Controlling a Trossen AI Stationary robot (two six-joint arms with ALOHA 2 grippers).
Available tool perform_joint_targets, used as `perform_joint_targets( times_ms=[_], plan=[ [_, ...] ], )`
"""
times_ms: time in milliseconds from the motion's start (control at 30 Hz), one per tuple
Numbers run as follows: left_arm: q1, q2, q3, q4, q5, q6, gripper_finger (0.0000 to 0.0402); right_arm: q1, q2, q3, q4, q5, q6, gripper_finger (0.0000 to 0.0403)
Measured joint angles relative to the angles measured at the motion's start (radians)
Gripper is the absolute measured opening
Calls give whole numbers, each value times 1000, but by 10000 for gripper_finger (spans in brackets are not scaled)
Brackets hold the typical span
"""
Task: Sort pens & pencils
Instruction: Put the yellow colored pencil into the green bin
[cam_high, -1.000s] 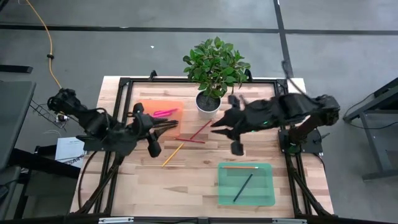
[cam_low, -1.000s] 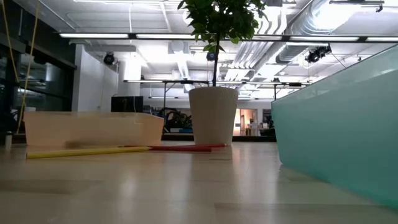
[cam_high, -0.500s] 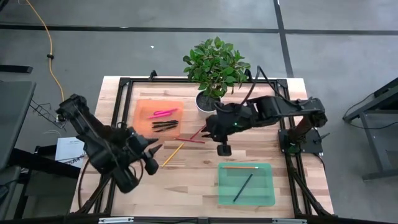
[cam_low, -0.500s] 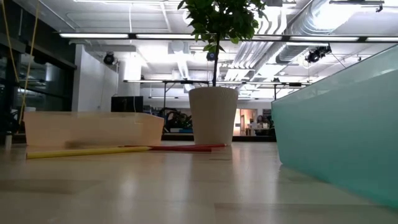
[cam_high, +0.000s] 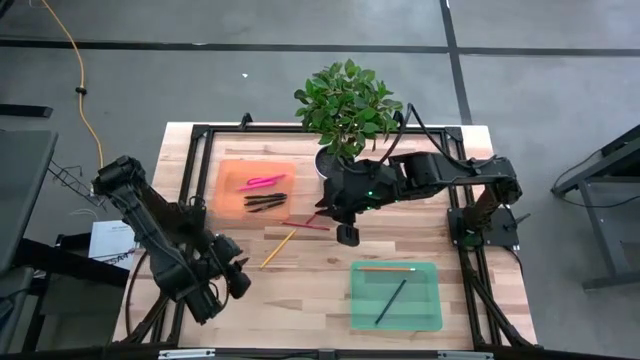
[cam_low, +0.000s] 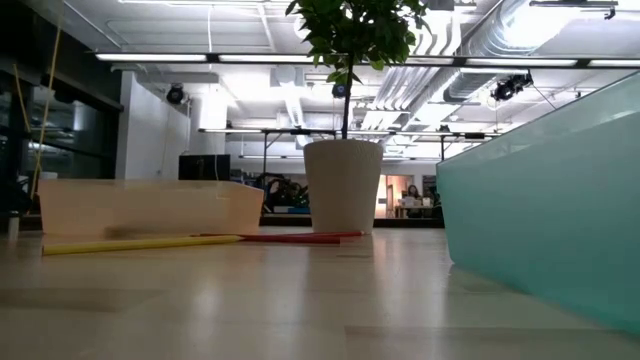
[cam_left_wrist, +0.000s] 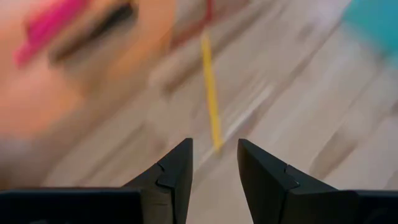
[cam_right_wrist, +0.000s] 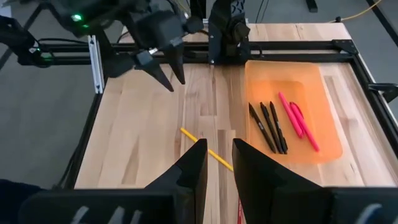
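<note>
Sorting stands part done, as you can verify on the high view. The pens (cam_high: 262, 192), pink and dark, lie together in the orange tray (cam_high: 228, 172) at the far left of the table (cam_high: 300, 300); two pencils (cam_high: 392, 285) lie in the green tray (cam_high: 360, 318) at the near right, one tan and one dark. That split tells you each tray is reserved for one kind.

Three pencils remain loose on the bare wood between the trays: a yellow pencil (cam_high: 277, 248) and two red pencils (cam_high: 312, 220) crossed just beside the potted plant (cam_high: 345, 105).

Your right gripper (cam_high: 347, 234) hangs over the red pair, waiting high above the table, nearly still. Its fingers (cam_right_wrist: 193, 168) stand slightly apart with nothing between them.

Your left gripper (cam_high: 236, 278) is moving fast near the table's left front, well apart from the orange tray, out of the other arm's way. Its fingers (cam_left_wrist: 177, 171) are parted and hold nothing; its camera looks at the yellow pencil.

Risk noted: the crossed red pencils may shift together when one is pinched.
</note>
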Motion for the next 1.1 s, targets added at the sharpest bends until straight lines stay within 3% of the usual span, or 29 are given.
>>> perform_joint_targets(
  times_ms=[133, 233, 333, 467, 567, 800, 1100],
  plan=[
    [47, -90, -110, 52, 218, 32, 115, 0, 6, 0, 4, 1, -5, 67],
    [114, -165, -178, 101, 272, 112, 115, 0, 7, 0, 3, 1, -21, 67],
    [218, -228, -230, 190, 333, 234, 115, 0, 7, 0, 1, 1, -45, 67],
    [386, -240, -296, 380, 521, 430, 115, 0, 7, 0, -18, -6, -79, 67],
    [484, -208, -308, 458, 588, 518, 115, 0, 7, 0, -46, -7, -98, 67],
    [642, -86, -267, 449, 665, 644, 115, 0, 1, 0, -73, -62, -151, 67],
    [700, 98, -175, 453, 716, 733, 115, -3, 1, 0, -118, -103, -206, 67]
  ],
)
